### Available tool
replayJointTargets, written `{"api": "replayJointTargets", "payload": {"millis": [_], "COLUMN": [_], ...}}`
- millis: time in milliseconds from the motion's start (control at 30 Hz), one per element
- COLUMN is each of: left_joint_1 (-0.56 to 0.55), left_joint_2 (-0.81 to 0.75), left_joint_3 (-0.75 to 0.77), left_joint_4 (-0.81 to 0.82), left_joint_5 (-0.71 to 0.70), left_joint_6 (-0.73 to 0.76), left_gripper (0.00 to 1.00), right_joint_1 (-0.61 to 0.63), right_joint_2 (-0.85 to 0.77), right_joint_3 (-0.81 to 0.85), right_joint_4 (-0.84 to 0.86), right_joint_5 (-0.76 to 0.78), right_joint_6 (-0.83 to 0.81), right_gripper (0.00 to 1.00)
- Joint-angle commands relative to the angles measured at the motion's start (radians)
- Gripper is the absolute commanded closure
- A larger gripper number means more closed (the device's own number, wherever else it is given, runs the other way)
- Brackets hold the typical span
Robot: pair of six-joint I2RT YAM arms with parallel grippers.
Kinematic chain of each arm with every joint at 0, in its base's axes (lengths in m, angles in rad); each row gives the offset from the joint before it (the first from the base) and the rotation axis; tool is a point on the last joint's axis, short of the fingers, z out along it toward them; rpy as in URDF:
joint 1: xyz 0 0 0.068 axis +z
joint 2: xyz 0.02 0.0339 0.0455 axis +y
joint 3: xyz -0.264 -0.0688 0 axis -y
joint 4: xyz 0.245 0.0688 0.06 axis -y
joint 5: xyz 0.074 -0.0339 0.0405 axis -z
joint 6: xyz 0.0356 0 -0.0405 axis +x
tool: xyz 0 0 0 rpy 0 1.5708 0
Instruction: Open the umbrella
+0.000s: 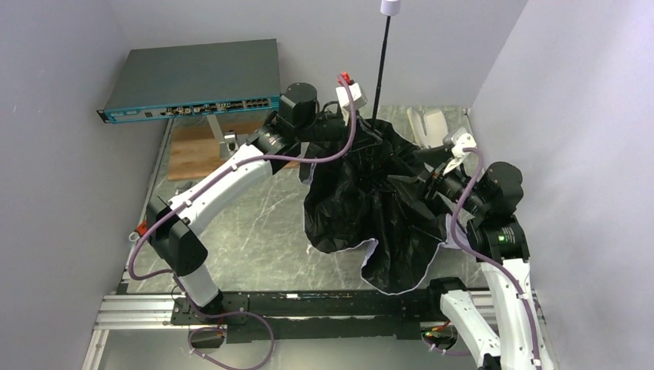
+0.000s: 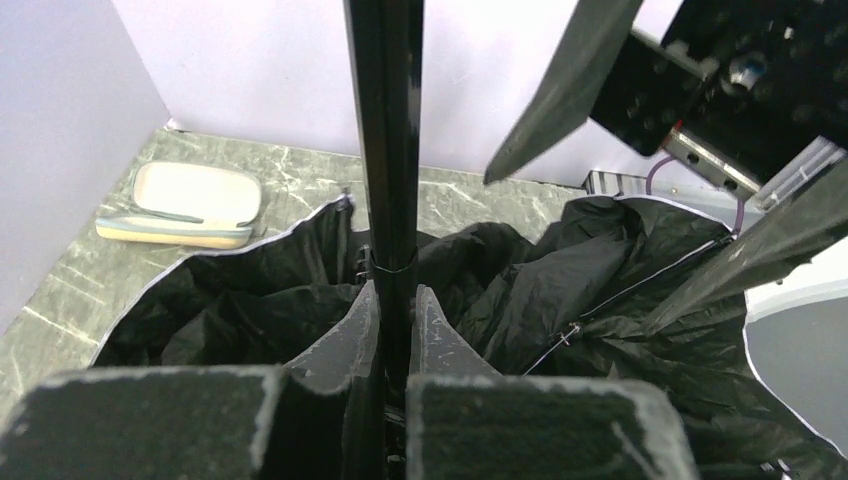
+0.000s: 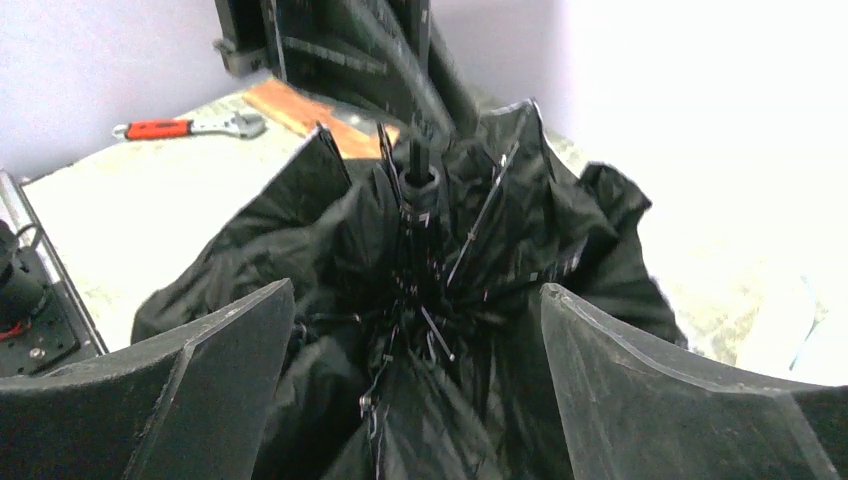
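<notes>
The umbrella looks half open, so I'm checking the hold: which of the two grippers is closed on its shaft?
The left gripper: shut on the thin black shaft. The right gripper stands open toward the black canopy, holding nothing.

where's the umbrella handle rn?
Top view: the handle is at the top edge, right of centre, capping the upright shaft that rises from the black canopy. The left gripper clamps that shaft low down.

Marbled table (image 1: 254, 223) bears umbrella (image 1: 362, 208), wooden board (image 1: 202, 150), cream pouch (image 1: 429, 123).
</notes>
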Motion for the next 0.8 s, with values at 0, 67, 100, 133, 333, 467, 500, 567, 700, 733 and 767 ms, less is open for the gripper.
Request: {"api": "replayJointTargets", "payload": {"millis": [0,67,100,133,333,467,500,567,700,733,767], "left_joint_1": [-0.011,-0.023,-0.033,-0.044,-0.063,-0.069,-0.072,-0.078,-0.080,-0.080,-0.079], "left_joint_2": [-0.094,-0.109,-0.113,-0.115,-0.065,-0.053,-0.053,-0.051,-0.057,-0.060,-0.063], "left_joint_3": [-0.041,-0.080,-0.091,-0.098,-0.045,-0.042,-0.043,-0.042,-0.047,-0.048,-0.046], "left_joint_4": [0.088,0.089,0.088,0.088,0.020,0.033,0.035,0.034,0.034,0.034,0.028], "left_joint_5": [0.033,0.050,0.055,0.058,0.116,0.137,0.142,0.150,0.165,0.163,0.161], "left_joint_6": [0.068,0.094,0.111,0.124,0.115,0.104,0.104,0.103,0.092,0.093,0.094], "left_gripper": [1.00,1.00,1.00,1.00,1.00,1.00,1.00,1.00,1.00,1.00,1.00], "right_joint_1": [-0.004,-0.003,-0.003,-0.003,0.030,0.108,0.128,0.166,0.194,0.194,0.195], "right_joint_2": [0.040,0.081,0.101,0.123,0.235,0.269,0.272,0.277,0.293,0.299,0.303], "right_joint_3": [0.091,0.127,0.142,0.157,0.247,0.300,0.302,0.300,0.297,0.299,0.301], "right_joint_4": [0.237,0.319,0.354,0.387,0.498,0.477,0.463,0.445,0.431,0.425,0.420], "right_joint_5": [-0.076,-0.079,-0.078,-0.083,-0.116,-0.084,-0.068,-0.048,-0.031,-0.029,-0.022], "right_joint_6": [0.087,0.155,0.186,0.212,0.292,0.247,0.225,0.186,0.164,0.163,0.166], "right_gripper": [0.08,0.11,0.13,0.14,0.17,0.19,0.19,0.26,0.51,0.60,0.71]}}
